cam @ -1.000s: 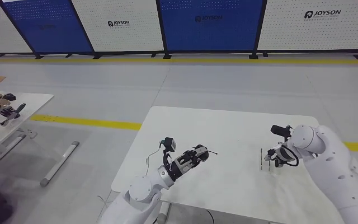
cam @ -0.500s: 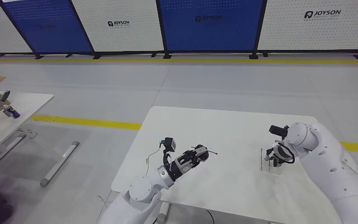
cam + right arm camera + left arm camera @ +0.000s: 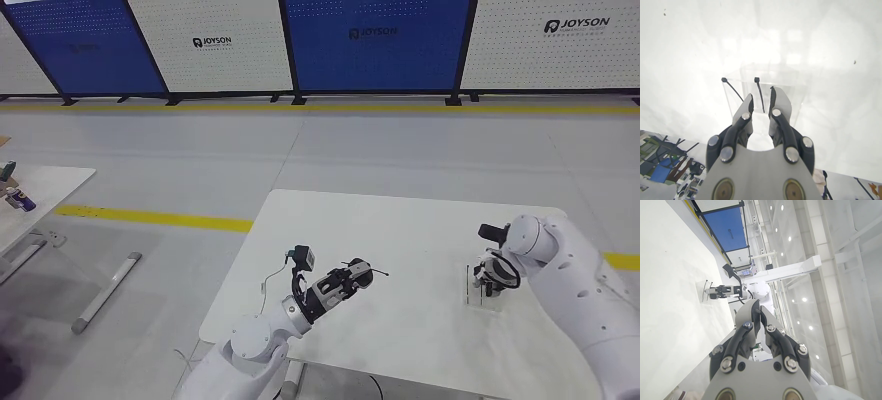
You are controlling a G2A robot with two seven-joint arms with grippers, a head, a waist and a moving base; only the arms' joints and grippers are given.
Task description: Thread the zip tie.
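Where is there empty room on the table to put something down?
The wide bare middle of the table, between the left gripper and the right gripper, and the far strip. Crowded around the clear stand with its zip ties.

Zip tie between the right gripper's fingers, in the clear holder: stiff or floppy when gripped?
Probably springy rather than stiff: the zip tie is a thin strap, and the neighbouring tie leans in a curve. Likely very light, so it may twist as the right gripper closes.
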